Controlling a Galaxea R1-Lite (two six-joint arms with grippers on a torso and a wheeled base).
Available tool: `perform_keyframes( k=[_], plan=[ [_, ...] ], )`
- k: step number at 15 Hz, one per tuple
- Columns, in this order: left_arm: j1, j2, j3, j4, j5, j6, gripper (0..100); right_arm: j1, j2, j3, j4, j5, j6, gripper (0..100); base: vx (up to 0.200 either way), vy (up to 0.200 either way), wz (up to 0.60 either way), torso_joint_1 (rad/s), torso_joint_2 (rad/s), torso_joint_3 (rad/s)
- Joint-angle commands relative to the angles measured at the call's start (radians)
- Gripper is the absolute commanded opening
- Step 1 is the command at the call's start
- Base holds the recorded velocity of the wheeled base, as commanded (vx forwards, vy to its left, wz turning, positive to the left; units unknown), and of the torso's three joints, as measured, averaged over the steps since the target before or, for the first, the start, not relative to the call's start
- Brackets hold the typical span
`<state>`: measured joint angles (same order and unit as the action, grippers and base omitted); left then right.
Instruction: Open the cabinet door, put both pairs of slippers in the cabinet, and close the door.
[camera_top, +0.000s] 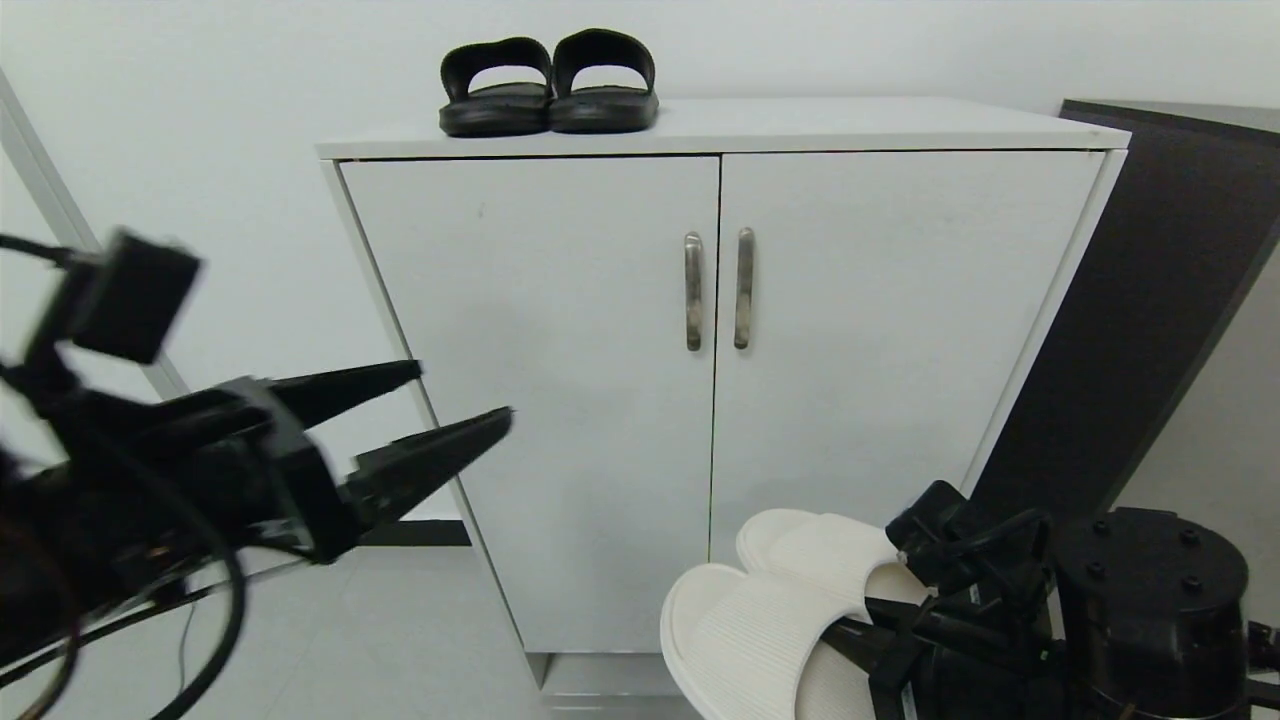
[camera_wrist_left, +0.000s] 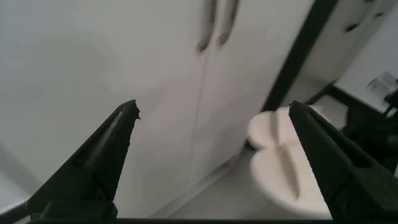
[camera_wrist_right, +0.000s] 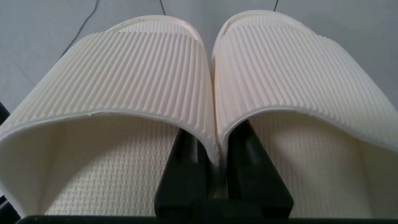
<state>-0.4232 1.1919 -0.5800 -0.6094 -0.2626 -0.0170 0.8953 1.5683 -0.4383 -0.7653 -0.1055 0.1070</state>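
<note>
While its fingers (camera_wrist_right: 186, 180) sit one inside each shoe, the right gripper (camera_wrist_right: 214, 171) clamps the adjoining inner walls of the white slippers (camera_wrist_right: 149, 74), held low in front of the right door (camera_top: 900, 300). The left gripper (camera_top: 460, 392) is spread wide and empty, beside the left door (camera_top: 530, 300). Both doors are closed. The black slippers (camera_top: 548, 85) rest side by side on the cabinet top (camera_top: 850, 125).

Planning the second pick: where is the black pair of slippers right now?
In the head view, the black slippers sit side by side on top of the cabinet, above its left door.
</note>
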Motion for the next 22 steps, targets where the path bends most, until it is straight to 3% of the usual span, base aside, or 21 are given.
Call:
perform_keyframes(
  k=[1, 3, 5, 7, 8, 10, 11, 12, 17, 22],
  plan=[
    [-0.2, 0.27, -0.192, -0.076, 0.057, 0.002, 100, -0.001, 0.004, 0.003, 0.0, 0.0, 0.0, 0, 0.0, 0.0, 0.0, 0.0, 0.0, 0.0],
    [-0.239, 0.38, -0.313, -0.066, 0.055, 0.002, 100, 0.001, 0.016, 0.0, -0.002, -0.002, -0.001, 0, 0.0, 0.0, 0.0, 0.0, 0.0, 0.0],
    [-0.258, 0.425, -0.374, -0.055, 0.037, -0.004, 100, -0.001, 0.018, 0.001, -0.002, -0.002, 0.0, 0, 0.0, 0.0, 0.0, 0.0, 0.0, 0.0],
    [-0.261, 0.454, -0.494, 0.036, -0.078, -0.063, 100, 0.001, 0.018, 0.0, -0.002, -0.003, -0.001, 0, 0.0, 0.0, 0.0, 0.0, 0.0, 0.0],
    [-0.259, 0.468, -0.561, 0.094, -0.161, -0.127, 100, 0.004, 0.015, 0.0, -0.002, -0.003, -0.001, 0, 0.0, 0.0, 0.0, 0.0, 0.0, 0.0],
    [-0.247, 0.506, -0.641, 0.123, -0.242, -0.181, 100, 0.005, 0.015, 0.0, 0.0, -0.003, -0.001, 0, 0.0, 0.0, 0.0, 0.0, 0.0, 0.0],
    [-0.246, 0.532, -0.679, 0.123, -0.25, -0.221, 100, 0.005, 0.016, 0.0, 0.0, -0.003, -0.001, 0, 0.0, 0.0, 0.0, 0.0, 0.0, 0.0],
    [-0.244, 0.551, -0.704, 0.122, -0.248, -0.239, 100, 0.005, 0.016, 0.0, 0.0, -0.003, -0.001, 0, 0.0, 0.0, 0.0, 0.0, 0.0, 0.0],
    [-0.204, 0.58, -0.741, 0.12, -0.216, -0.239, 100, 0.005, 0.016, 0.001, 0.0, -0.005, -0.001, 0, 0.0, 0.0, 0.0, 0.0, 0.0, 0.0],
    [-0.198, 0.611, -0.761, 0.12, -0.139, -0.236, 100, 0.005, 0.018, 0.0, 0.0, -0.005, -0.001, 0, 0.0, 0.0, 0.0, 0.0, 0.0, 0.0]
  ],
)
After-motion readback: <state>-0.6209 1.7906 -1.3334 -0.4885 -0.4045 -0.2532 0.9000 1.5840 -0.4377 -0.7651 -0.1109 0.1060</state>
